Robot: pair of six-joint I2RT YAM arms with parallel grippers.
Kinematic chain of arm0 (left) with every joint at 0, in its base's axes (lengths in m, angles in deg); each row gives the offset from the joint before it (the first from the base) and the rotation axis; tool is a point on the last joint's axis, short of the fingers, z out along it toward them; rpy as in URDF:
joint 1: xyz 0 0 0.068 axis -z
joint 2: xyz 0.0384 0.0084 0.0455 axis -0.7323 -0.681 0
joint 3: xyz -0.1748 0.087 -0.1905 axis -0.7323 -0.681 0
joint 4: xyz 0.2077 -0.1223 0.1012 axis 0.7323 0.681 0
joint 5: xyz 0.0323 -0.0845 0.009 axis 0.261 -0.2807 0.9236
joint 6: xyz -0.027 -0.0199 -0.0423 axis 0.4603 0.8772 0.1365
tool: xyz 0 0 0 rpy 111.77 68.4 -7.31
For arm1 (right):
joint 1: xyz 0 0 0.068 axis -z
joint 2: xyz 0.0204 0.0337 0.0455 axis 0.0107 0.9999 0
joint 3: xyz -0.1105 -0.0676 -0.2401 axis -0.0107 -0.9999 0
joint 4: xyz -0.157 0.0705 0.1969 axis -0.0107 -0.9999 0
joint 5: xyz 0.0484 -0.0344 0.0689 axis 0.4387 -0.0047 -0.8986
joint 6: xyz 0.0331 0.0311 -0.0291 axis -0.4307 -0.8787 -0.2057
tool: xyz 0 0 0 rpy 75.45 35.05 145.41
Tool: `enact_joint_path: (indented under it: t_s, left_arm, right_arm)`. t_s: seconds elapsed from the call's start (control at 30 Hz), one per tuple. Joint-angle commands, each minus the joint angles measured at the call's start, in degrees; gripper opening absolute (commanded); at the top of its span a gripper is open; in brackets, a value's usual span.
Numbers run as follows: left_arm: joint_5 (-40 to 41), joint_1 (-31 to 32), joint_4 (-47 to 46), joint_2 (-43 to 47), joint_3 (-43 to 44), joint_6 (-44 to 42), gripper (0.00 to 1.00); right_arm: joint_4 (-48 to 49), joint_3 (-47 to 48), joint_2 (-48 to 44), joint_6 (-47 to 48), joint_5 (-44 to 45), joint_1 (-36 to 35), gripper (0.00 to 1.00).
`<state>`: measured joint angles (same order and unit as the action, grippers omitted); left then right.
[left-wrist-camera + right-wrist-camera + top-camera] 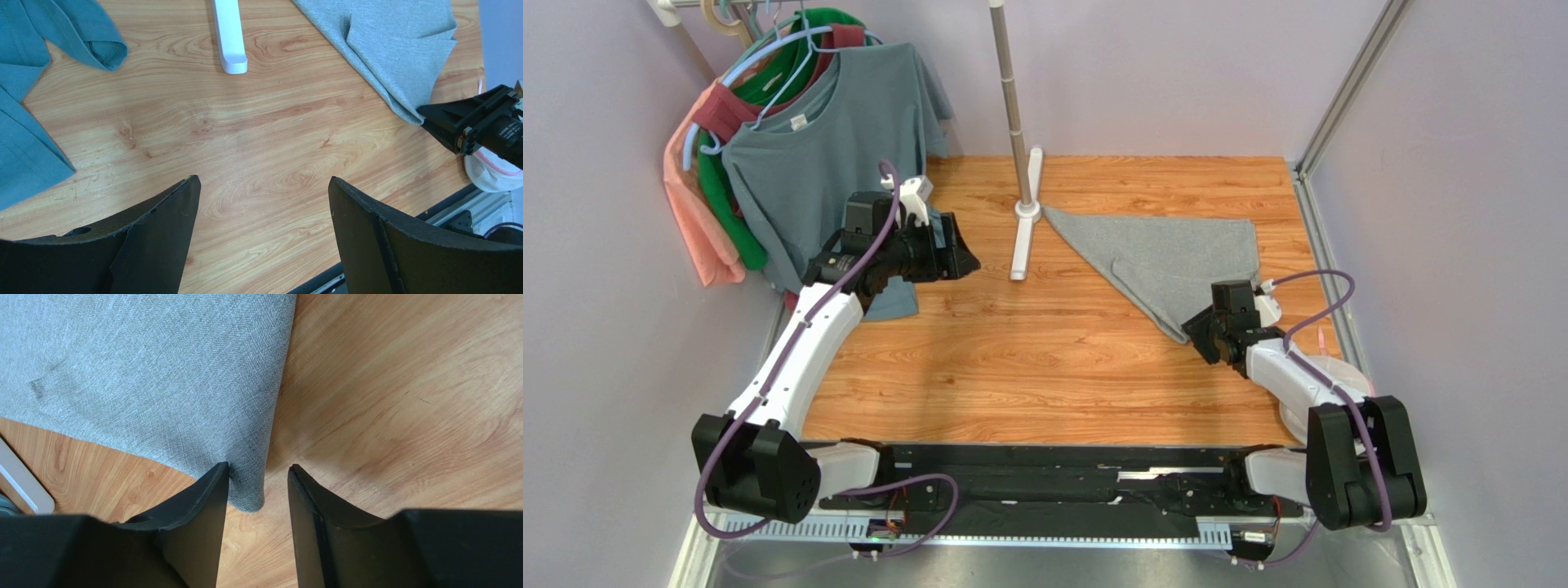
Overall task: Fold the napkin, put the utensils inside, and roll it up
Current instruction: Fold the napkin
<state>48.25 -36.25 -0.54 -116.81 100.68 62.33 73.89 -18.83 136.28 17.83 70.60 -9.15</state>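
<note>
Forming a soft grey triangle, the napkin (1161, 251) lies on the wood-grain table (1014, 355).

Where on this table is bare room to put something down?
The wide middle of the wooden tabletop, bordered by the white stand foot, the grey cloth napkin and the near black rail, is free. The far left is crowded by hanging T-shirts.

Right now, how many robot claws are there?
2. The left gripper hangs open over the wooden table beside the hanging shirts. The right gripper sits at the near corner of the napkin, jaws either side of it. None seem hidden.
</note>
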Motion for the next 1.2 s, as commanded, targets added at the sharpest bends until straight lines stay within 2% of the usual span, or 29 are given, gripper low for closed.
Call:
enact_joint_path:
  t_s: [0.0,0.2,0.63,0.77,0.9,1.07,1.17]
  left_arm:
    - [-0.9,-0.2,-1.8,-0.1,0.1,0.6,0.86]
    - [-1.1,-0.2,-1.8,-0.3,0.1,0.7,0.86]
    - [-1.9,-0.2,-1.9,-0.6,0.0,0.6,0.86]
    - [-1.9,-0.3,-2.0,-0.6,0.0,0.7,0.85]
    - [-2.2,-0.2,-2.1,-0.7,0.0,0.8,0.85]
    - [-2.6,-0.3,-2.3,-1.0,0.0,0.9,0.85]
    - [-2.7,-0.2,-2.3,-1.3,0.0,1.1,0.85]
  right_arm:
    - [3.2,-0.4,1.1,-0.4,2.3,0.2,0.40]
    - [4.2,-1.0,2.4,-0.2,3.0,0.2,0.33]
    - [5.3,-0.9,3.8,1.0,4.5,0.2,0.31]
    - [3.8,-0.6,1.7,2.2,3.4,0.2,0.38]
    - [-0.4,0.5,-3.7,4.2,3.1,0.1,0.50]
    - [-5.6,5.2,-11.6,9.7,5.8,-2.1,0.52]
    - [-1.8,9.0,-12.7,20.1,3.6,-4.6,0.52]
